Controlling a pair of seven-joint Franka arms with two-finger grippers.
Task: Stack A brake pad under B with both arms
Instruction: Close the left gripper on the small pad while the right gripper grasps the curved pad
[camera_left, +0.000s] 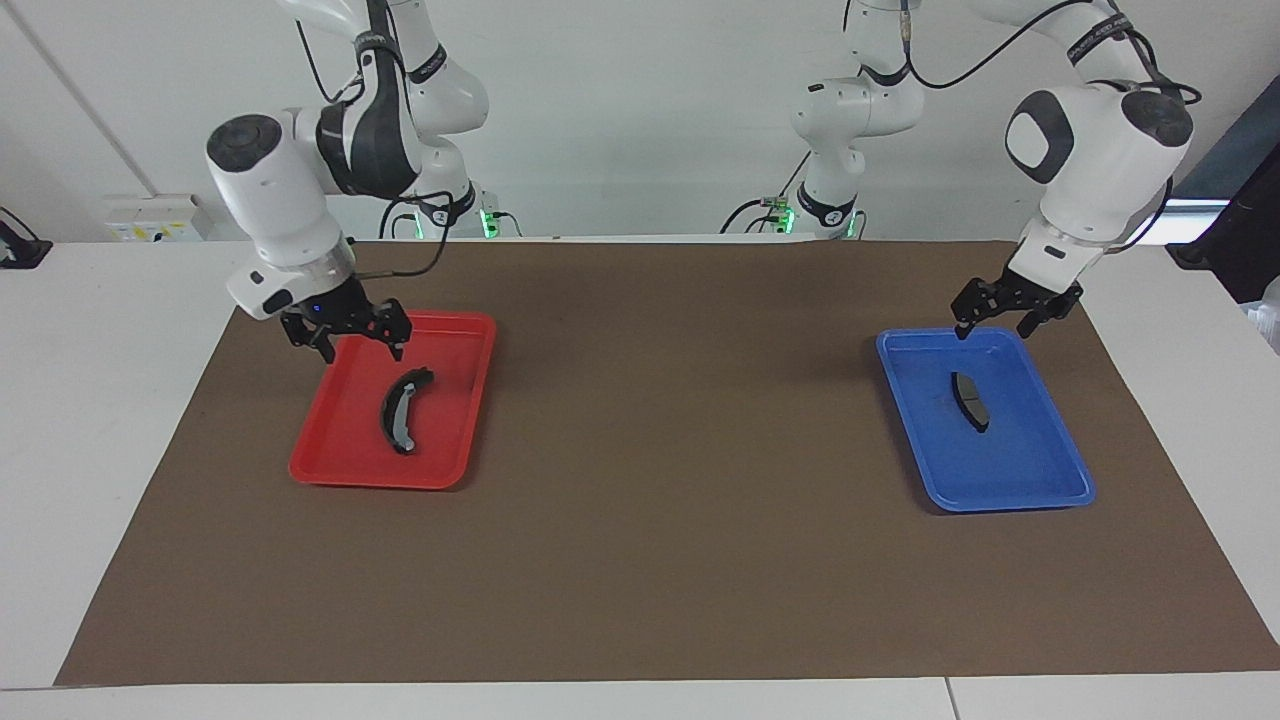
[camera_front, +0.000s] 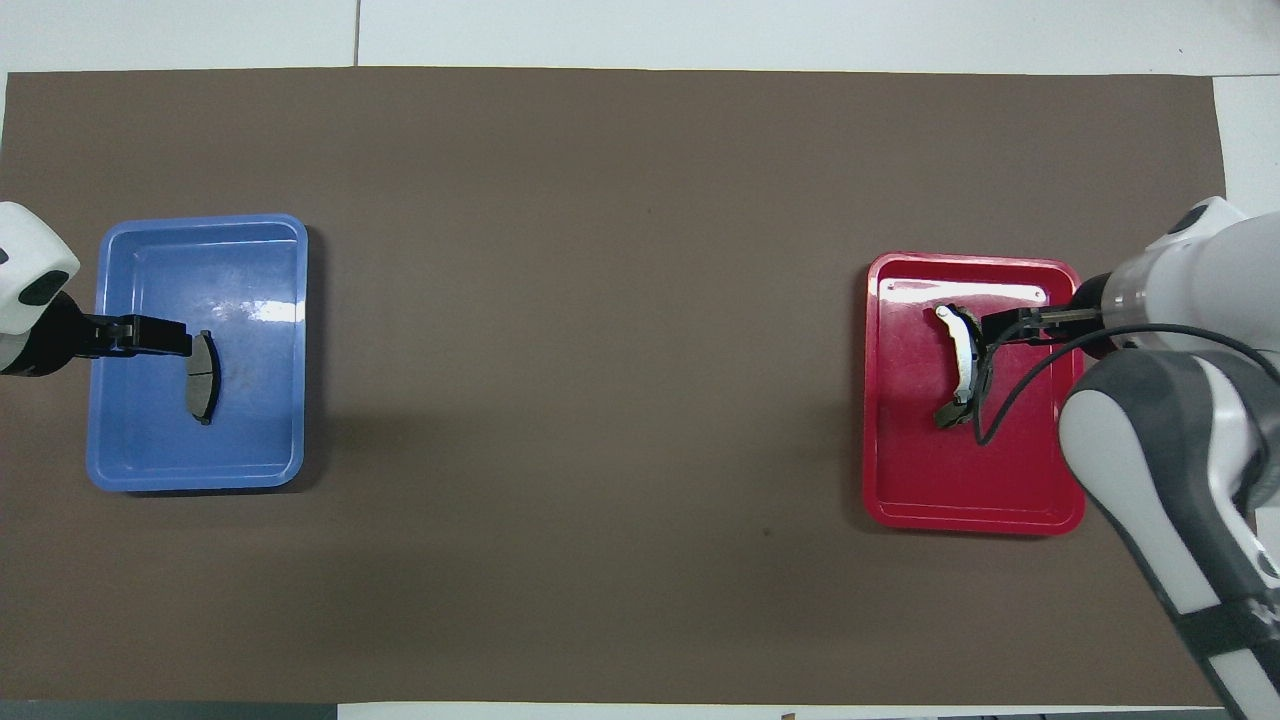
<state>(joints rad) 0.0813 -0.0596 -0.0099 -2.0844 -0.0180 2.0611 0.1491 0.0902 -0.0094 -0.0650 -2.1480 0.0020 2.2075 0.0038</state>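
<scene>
Left gripper (camera_left: 999, 321) open, empty, raised over blue tray (camera_left: 1040, 480) holding A brake pad (camera_left: 970, 400). Right gripper (camera_left: 362, 342) open, empty, raised over red tray (camera_left: 330, 440) holding B (camera_left: 401, 409). Trays well apart on brown mat (camera_left: 660, 540).

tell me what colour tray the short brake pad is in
Blue tray; clearest in the overhead view.

Glossy plastic blue tray (camera_front: 290, 300); glossy red tray (camera_front: 1060, 500); matt brown mat (camera_front: 600, 300).
</scene>
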